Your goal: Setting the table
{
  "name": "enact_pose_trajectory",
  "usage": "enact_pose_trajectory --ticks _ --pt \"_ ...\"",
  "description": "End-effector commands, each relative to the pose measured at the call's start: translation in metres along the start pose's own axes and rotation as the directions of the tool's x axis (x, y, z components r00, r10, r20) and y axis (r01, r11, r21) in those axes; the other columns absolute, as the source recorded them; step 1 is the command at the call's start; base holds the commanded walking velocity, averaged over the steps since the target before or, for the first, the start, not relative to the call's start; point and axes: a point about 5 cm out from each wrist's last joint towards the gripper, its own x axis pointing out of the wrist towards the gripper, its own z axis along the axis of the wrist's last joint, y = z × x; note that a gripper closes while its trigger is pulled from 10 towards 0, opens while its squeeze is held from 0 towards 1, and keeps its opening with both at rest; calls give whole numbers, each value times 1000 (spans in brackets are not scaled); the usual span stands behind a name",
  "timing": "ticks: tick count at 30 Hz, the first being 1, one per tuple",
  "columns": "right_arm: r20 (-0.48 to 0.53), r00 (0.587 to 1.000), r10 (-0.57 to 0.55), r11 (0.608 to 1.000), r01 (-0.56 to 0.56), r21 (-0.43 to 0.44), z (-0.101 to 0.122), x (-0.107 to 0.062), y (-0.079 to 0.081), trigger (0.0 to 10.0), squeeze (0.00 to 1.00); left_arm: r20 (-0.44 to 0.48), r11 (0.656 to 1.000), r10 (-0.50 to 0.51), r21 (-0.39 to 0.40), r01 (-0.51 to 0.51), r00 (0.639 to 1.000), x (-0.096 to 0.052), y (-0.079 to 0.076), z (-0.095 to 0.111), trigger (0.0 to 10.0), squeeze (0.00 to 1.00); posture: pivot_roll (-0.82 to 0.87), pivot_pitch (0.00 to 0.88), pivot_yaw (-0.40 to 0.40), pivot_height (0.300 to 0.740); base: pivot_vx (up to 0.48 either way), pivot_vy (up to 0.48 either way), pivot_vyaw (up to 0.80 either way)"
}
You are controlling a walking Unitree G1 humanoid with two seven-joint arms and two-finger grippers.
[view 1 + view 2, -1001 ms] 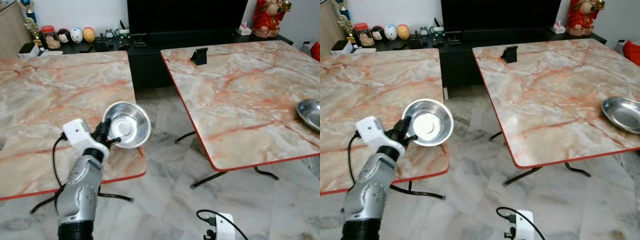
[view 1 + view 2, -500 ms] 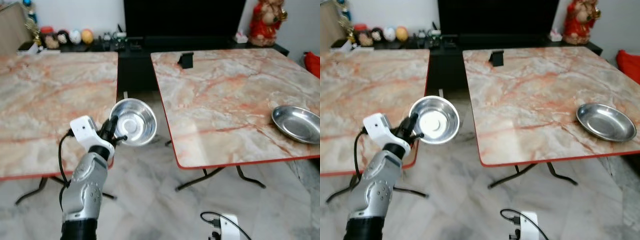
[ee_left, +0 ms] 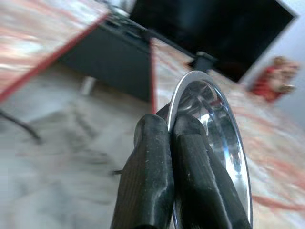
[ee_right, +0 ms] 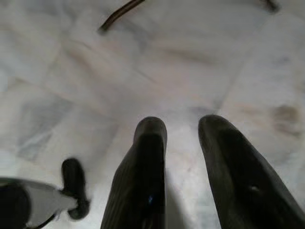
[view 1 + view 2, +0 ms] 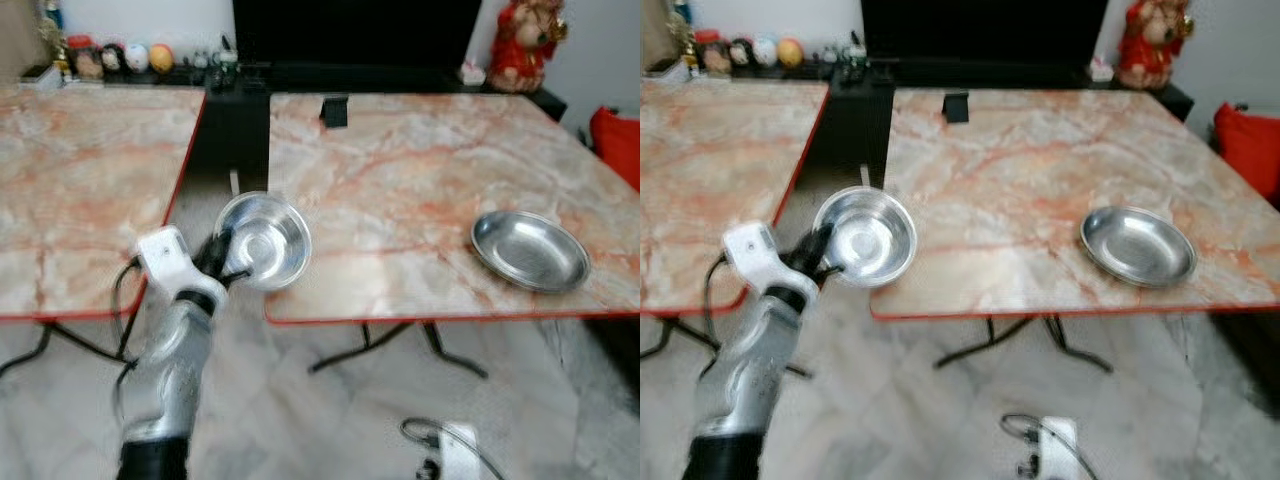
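Observation:
My left gripper is shut on the rim of a small steel bowl, holding it tilted in the air over the gap between two marble tables, near the front left corner of the right table. In the left wrist view both black fingers pinch the bowl's rim. A flat steel dish lies on the right table near the middle of its front edge. My right gripper hangs low over the floor, open and holding nothing.
A second marble table stands to the left. Behind both is a dark TV cabinet with small figurines and a red statue. A small black stand sits at the right table's far edge. Marble floor lies below.
The camera has swung right and nearer, so the right table and its steel dish have come further into view. The bowl stays gripped in my left gripper.

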Motion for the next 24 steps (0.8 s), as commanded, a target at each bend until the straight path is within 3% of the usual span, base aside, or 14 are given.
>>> enact_pose_trajectory --ticks 1,24 --pt "1 1000 -31 1000 31 0 -1 -1 -12 10000 0 9 999 -39 -9 40 999 2 -13 0 10000 0 55 0 -28 740 0 -454 0" --pt "8 1000 -28 1000 29 -8 1 0 -13 10000 0 13 999 -36 -1 36 999 6 -13 0 10000 0 46 0 -29 740 0 -454 0"
